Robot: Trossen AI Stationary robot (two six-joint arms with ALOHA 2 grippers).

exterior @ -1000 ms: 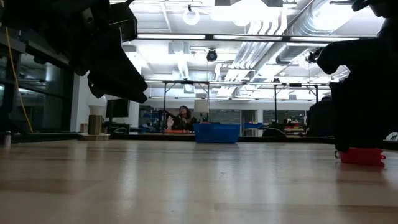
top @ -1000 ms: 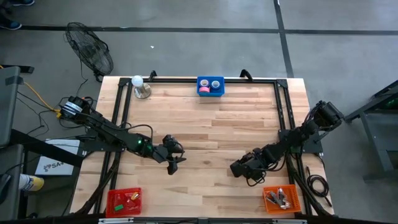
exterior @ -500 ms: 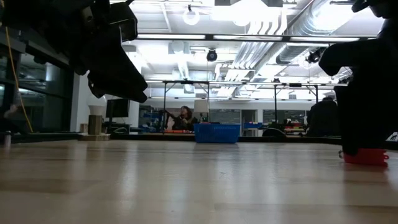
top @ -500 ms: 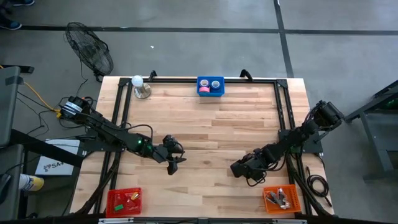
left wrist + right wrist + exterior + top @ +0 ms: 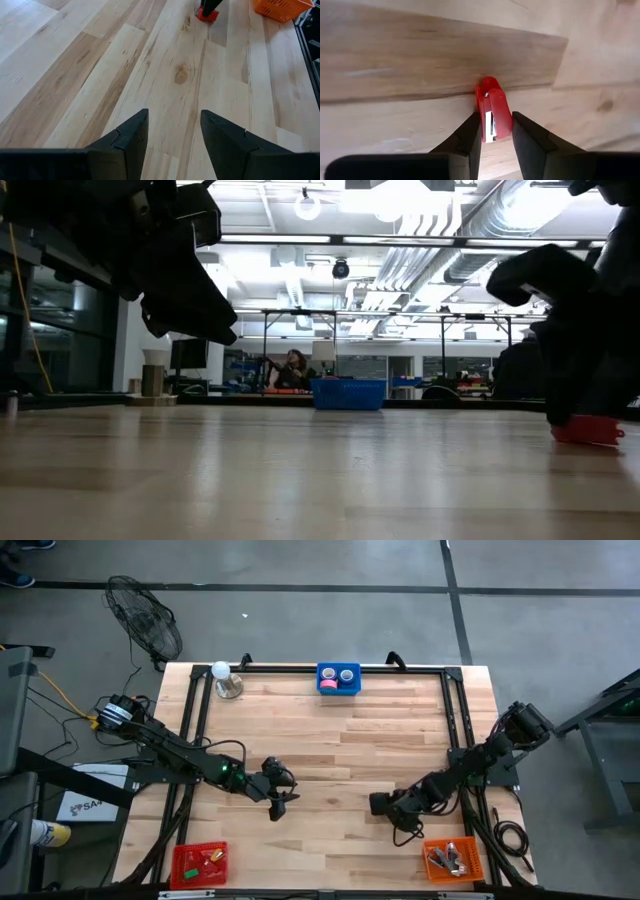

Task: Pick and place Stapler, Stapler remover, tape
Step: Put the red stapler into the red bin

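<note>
A small red stapler (image 5: 492, 114) lies on the wooden table toward its near right part, also seen in the low view (image 5: 588, 432) and the left wrist view (image 5: 206, 13). My right gripper (image 5: 380, 805) is down over it and shut on it. My left gripper (image 5: 278, 802) hovers open over bare wood left of centre, its fingers apart (image 5: 172, 135). The tape rolls sit in a blue bin (image 5: 338, 678) at the far edge: a pinkish-red one (image 5: 328, 687) and two white ones show. I cannot make out a stapler remover. My right gripper pinches the red stapler by one end (image 5: 490, 131), one finger (image 5: 470, 135) on each long side. The fingers lie along the stapler and come slanting down from the table's right. The stapler's underside (image 5: 588, 440) rests on the table.
A red bin (image 5: 198, 862) sits at the near left corner and an orange bin (image 5: 453, 858) at the near right, both holding small items. A white ball on a stand (image 5: 222, 675) is at the far left. A black frame (image 5: 300, 667) runs along the far edge.
My right gripper has tipped over the stapler, its wrist swinging a little toward the table's left and down. My left arm has kept still.
</note>
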